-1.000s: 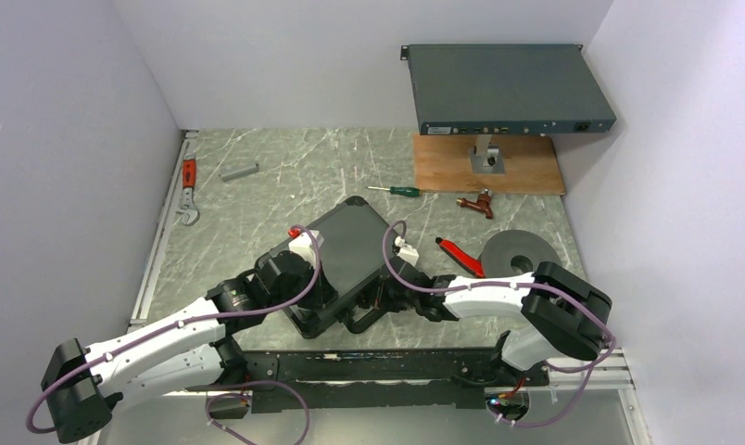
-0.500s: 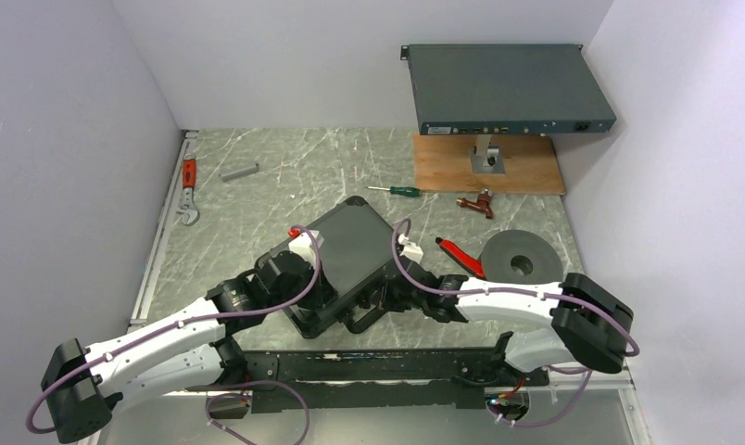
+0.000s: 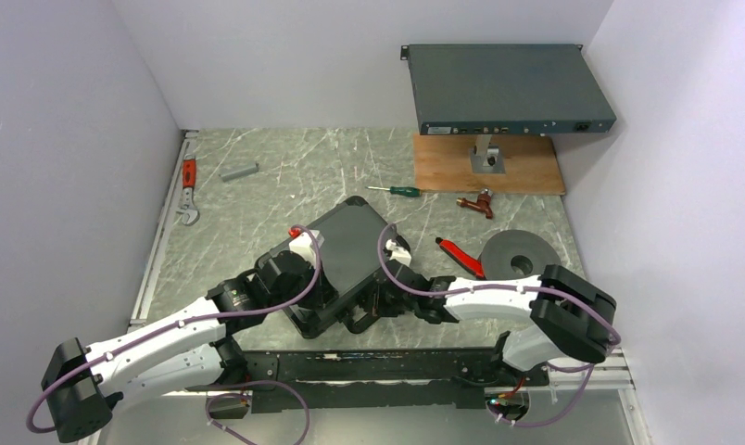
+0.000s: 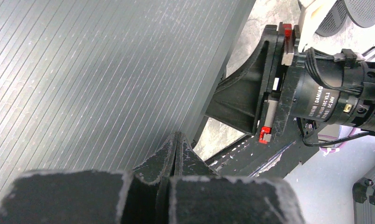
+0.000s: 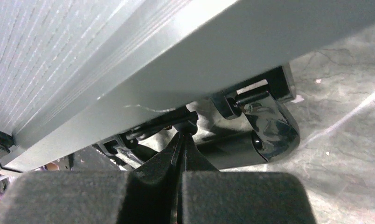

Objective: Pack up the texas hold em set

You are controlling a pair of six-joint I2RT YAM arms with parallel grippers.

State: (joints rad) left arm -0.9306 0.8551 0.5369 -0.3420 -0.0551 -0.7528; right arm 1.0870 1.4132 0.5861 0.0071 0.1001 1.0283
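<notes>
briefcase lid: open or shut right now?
Shut. The briefcase lies flat, its ribbed lid down on the base; no foam lining shows in any view. Whether it is latched: cannot tell.

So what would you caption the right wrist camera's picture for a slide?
Closed right gripper pointing at the edge of the ribbed case, beside its black handle, over the marbled table.

**A:** Entry one, centre of table (image 3: 258, 213)?
**B:** Briefcase (image 3: 348, 250), handle (image 5: 269, 133) on its near side.
**A:** Behind it?
**B:** Screwdriver (image 3: 394, 191). Further back, right: board (image 3: 526, 171) bearing a stand (image 3: 487, 158), with the rack unit (image 3: 508, 90) above it.
**A:** Right of the briefcase?
**B:** Hand tool (image 3: 460, 257), then disc (image 3: 522, 257) just beside it.
**A:** Left?
**B:** Wrench (image 3: 189, 190) along the table's left edge, with a small bar (image 3: 239, 171) near it, toward the back.
</notes>
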